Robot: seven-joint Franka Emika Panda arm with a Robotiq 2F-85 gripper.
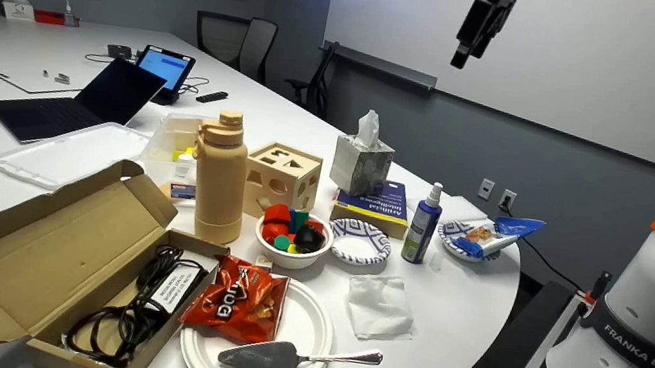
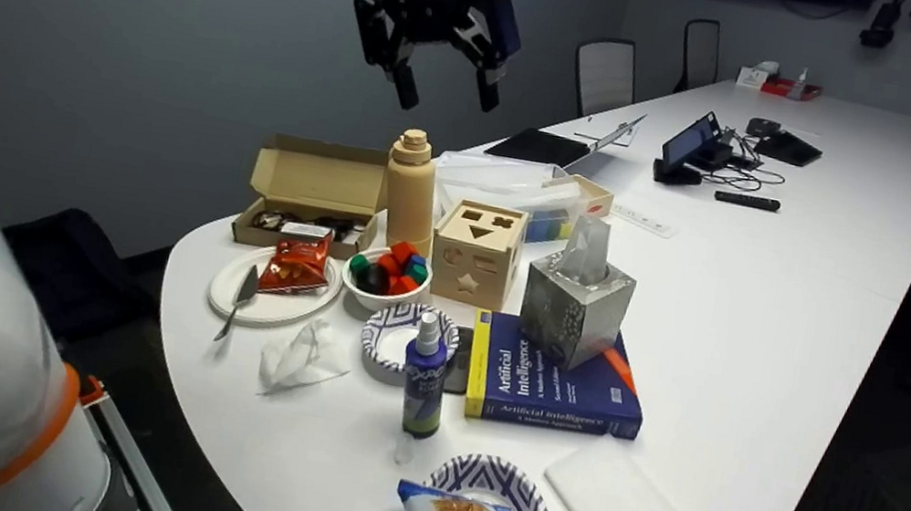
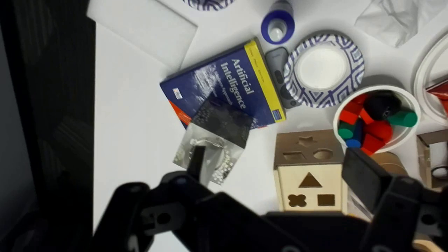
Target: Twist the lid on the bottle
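The tall beige bottle stands upright on the table in both exterior views. Its small tan lid sits on top of the neck, also in both exterior views; how tightly it is on I cannot tell. My gripper is open and empty, high above the table and apart from the bottle. It also hangs high in an exterior view. In the wrist view, my open fingers frame the shape box far below. There, part of the bottle shows behind a finger; its lid cannot be made out.
Beside the bottle stand the wooden shape box, a bowl of blocks and an open cardboard box. A tissue box on a book, a spray bottle, plates and chip bags are spread around the table end.
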